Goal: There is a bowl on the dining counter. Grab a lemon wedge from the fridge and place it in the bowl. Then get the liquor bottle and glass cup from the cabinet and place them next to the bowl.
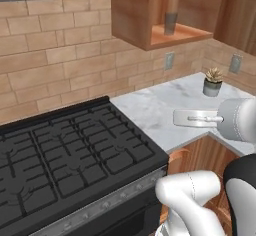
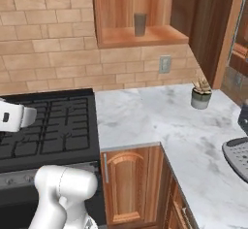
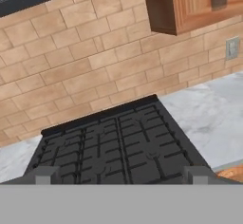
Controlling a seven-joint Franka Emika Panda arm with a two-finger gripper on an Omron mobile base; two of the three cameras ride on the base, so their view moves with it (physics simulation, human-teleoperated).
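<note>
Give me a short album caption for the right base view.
Glass cup waits in the open wooden cabinet above a marble worktop, beside the black stove.

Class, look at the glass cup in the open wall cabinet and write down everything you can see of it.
The glass cup is a small, plain tumbler, grey and slightly see-through, with straight sides and no handle. It stands upright on the floor of the open wooden cabinet, near the middle, with nothing else touching it. The cabinet hangs on the brick wall above the marble worktop, right of the stove.
</note>
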